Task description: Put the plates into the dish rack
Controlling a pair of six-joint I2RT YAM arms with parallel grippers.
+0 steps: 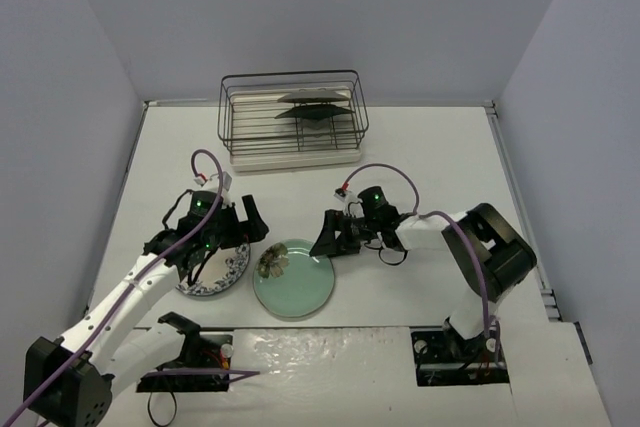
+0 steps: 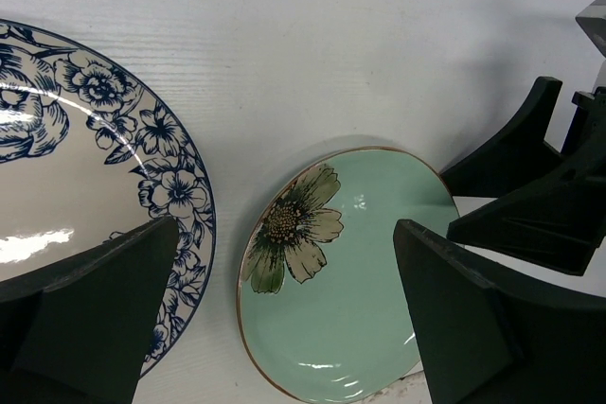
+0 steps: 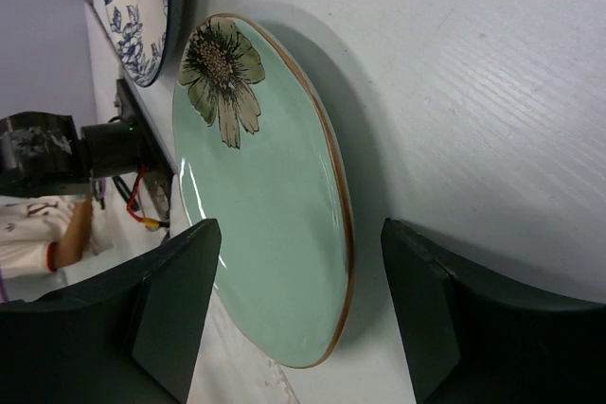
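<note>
The mint-green plate with the flower (image 1: 293,277) lies flat on the table in front of the arms. My right gripper (image 1: 324,240) is open at its right rim. In the right wrist view the gripper (image 3: 303,319) straddles the rim of the plate (image 3: 265,215), one finger over it and one outside. My left gripper (image 1: 250,230) is open above the gap between this plate and the white plate with the blue floral rim (image 1: 214,279). The left wrist view shows the gripper (image 2: 284,328), the mint plate (image 2: 350,309) and the white plate (image 2: 85,167). The dish rack (image 1: 293,152) holds two dark plates (image 1: 313,107) upright.
The rack stands at the back middle against the wall. White walls close the table on the left, back and right. The right gripper's fingers (image 2: 530,186) show at the right of the left wrist view, close to the left gripper.
</note>
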